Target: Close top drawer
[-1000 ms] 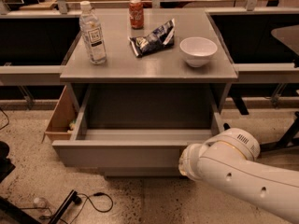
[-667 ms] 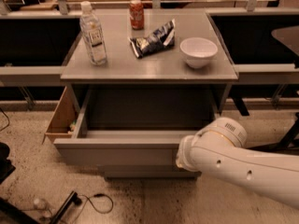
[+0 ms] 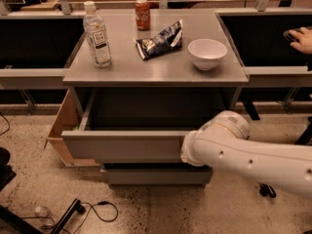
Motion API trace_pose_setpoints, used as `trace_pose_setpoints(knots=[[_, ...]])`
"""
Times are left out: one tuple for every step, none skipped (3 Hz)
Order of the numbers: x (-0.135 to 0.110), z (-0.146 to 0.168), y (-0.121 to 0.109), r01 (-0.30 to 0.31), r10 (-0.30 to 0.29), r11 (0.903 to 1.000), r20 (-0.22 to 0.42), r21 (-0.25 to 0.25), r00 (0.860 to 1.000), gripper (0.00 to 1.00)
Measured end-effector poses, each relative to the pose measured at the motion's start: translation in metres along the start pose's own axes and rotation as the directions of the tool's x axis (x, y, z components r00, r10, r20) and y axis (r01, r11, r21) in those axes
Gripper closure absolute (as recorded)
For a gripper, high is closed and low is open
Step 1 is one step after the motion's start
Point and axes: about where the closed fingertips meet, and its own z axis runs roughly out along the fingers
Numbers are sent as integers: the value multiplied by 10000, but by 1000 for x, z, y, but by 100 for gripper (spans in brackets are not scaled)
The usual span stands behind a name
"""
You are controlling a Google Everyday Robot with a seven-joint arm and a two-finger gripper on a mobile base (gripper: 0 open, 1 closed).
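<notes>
Wide grey top drawer (image 3: pixel 122 146) stands pulled out under the grey table (image 3: pixel 161 74).
We see the white arm's (image 3: pixel 253 162) hand (image 3: pixel 187 149) against the drawer's flat front, right of middle (its grip we cannot tell); a white bowl (image 3: pixel 207 53) sits above.

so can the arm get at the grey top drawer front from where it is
Probably yes: the white arm seems to touch the open wide grey top drawer at its front panel's right end, jaws hidden behind it, nothing between.
</notes>
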Motion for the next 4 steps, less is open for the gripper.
trace_pose_setpoints(knots=[[0, 22, -17, 240, -241, 9996, -105, -167, 9997, 100], [-4, 42, -50, 391, -392, 9991, -85, -150, 9992, 100], [-4, 51, -57, 483, -486, 9986, -124, -230, 9987, 100], [-5, 61, -82, 464, -465, 9989, -165, -117, 9988, 85]])
